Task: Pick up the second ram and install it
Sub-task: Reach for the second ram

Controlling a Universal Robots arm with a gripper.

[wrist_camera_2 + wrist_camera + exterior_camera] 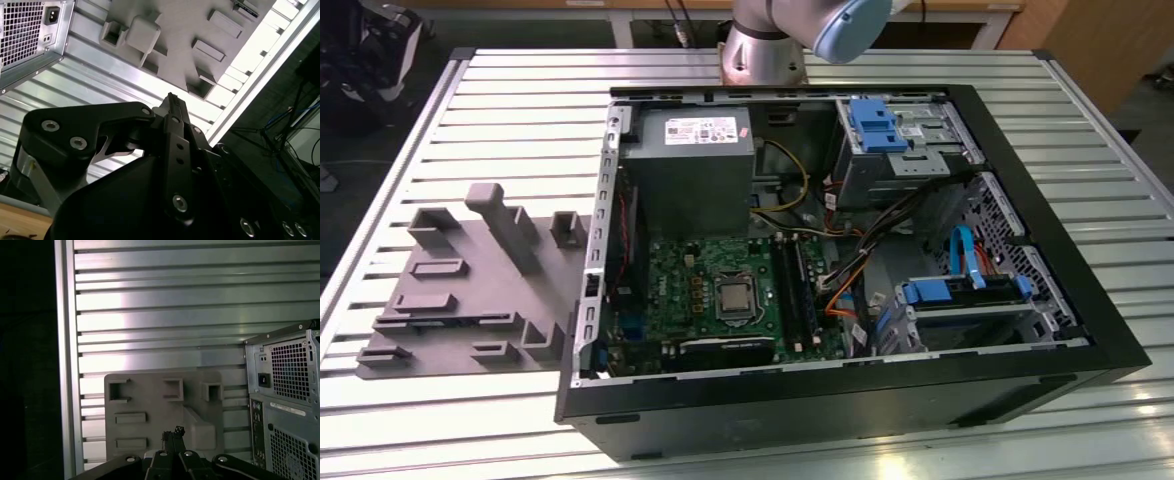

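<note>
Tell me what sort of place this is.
Likely a robotics lab or workshop: an open black desktop computer case lies on a ribbed aluminium table beside a grey moulded parts tray, near a silver robot arm base.

arm [765, 48]: silver base column at the top of the exterior view, 1 blue-capped joint [854, 25] beside it. gripper [171, 101] in both wrist views: black linkage body, 2 slim fingers [176, 142] pressed together tip to tip, jaws closed, both links folded inward.
</note>
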